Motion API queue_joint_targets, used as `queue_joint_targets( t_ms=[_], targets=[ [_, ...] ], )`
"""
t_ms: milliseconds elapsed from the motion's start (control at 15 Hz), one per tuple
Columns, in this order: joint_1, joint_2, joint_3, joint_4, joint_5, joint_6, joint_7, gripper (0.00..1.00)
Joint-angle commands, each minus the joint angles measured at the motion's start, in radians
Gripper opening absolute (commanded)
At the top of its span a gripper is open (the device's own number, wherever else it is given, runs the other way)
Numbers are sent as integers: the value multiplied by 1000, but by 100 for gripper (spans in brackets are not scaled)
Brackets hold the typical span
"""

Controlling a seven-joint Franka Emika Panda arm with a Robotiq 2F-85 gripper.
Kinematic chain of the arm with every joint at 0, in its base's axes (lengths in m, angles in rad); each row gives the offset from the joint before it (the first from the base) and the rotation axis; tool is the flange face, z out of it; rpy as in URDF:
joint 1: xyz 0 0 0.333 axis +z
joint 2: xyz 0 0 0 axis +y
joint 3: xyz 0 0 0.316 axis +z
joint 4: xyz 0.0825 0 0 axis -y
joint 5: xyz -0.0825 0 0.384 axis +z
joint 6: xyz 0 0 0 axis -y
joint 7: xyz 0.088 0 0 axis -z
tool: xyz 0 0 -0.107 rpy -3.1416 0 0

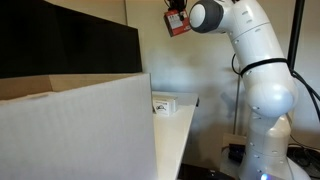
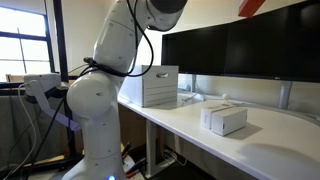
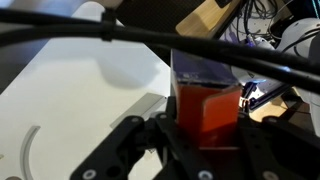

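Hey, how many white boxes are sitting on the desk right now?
2. The large white box stands at the desk end near the robot arm; the small white box lies farther along, before the monitors. Others may be hidden behind the large one.

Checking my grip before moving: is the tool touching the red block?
Touching. Wrist view shows the tool shut on the red block, pressing both its sides.

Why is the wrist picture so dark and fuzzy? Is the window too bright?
In the wrist view the black cables sit close to the lens and blur, and the pincer is a dark shape gripping the red block. In an exterior view the window glares white; in an exterior view the near white box looks soft.
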Motion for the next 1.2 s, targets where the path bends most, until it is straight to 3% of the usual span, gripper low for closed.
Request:
queue_joint_targets(
  t_ms=[0,600,1133],
  targets=[
    [6,12,6,-24,21,60,68,14],
    [-34,116,10,-35,44,65,153,14],
    [-126,198,2,-26,47,45,157,14]
  ],
)
